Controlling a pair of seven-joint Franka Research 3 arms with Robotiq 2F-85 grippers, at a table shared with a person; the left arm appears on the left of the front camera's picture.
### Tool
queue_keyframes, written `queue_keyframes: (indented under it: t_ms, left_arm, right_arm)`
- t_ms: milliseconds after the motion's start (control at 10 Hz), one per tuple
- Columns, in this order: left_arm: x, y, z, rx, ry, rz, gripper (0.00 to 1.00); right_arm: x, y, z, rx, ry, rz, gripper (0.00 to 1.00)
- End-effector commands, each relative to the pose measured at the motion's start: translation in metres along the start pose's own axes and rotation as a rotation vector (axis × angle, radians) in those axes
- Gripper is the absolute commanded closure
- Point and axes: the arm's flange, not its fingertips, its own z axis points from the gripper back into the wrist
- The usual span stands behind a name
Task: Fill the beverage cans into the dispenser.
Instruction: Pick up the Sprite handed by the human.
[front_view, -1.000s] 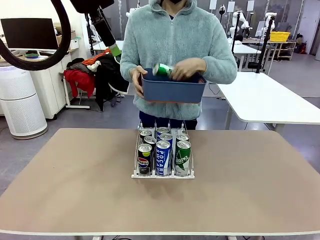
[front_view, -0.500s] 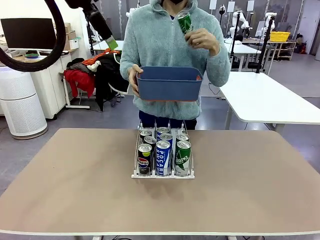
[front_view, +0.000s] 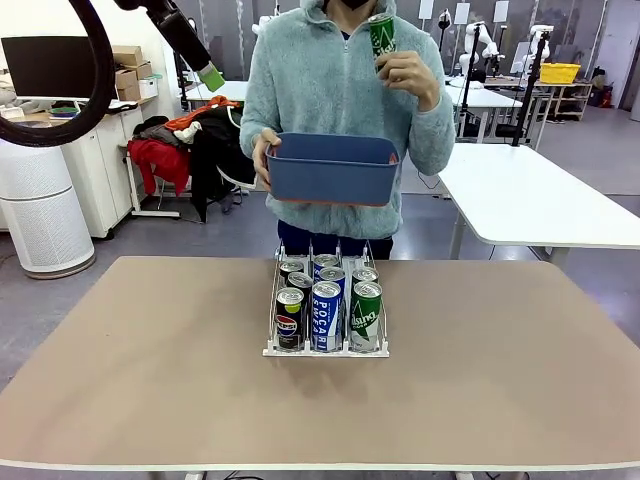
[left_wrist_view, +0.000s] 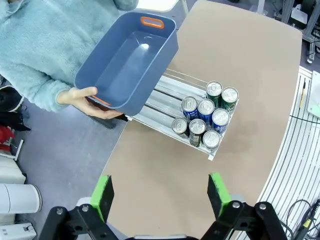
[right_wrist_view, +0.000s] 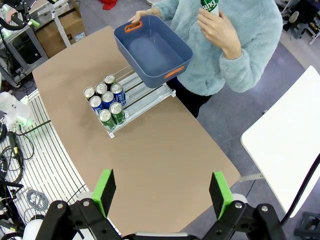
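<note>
Eight cans (front_view: 326, 300) stand upright in the rack (front_view: 270, 350), which sits at the middle of the table (front_view: 150, 390). From above we count them as three, three and two across its lanes, all crowded to the end nearest us, with a black one, a blue-and-white one and a green one in the front row. Beyond the table's far edge the person holds a dark blue bin (front_view: 330, 180) by one end in one hand (front_view: 262, 152), lifted clear of the table and tilted. The person's other hand (front_view: 412, 75) grips a further green can (front_view: 381, 38) upright, raised above the bin near the shoulder. Our left gripper (left_wrist_view: 160, 194) hangs high over the table with its jaws spread wide and nothing between them. Our right gripper (right_wrist_view: 162, 192) is likewise wide apart and empty, high above the table, well apart from the rack.
</note>
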Motion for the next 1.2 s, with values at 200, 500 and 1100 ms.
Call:
queue_keyframes:
  t_ms: [200,500,1100]
  left_arm:
    - [0.001,0.002,0.002,0.003,-0.004,0.002,0.0]
    - [0.003,0.001,0.011,0.004,-0.028,0.021,0.0]
    - [0.001,0.004,0.032,0.039,-0.041,0.034,0.0]
  right_arm:
    - [-0.001,0.002,0.0,0.002,0.001,0.0,0.0]
    - [-0.001,0.002,0.0,0.002,0.001,0.0,0.0]
    - [-0.001,0.002,0.0,0.002,0.001,0.0,0.0]
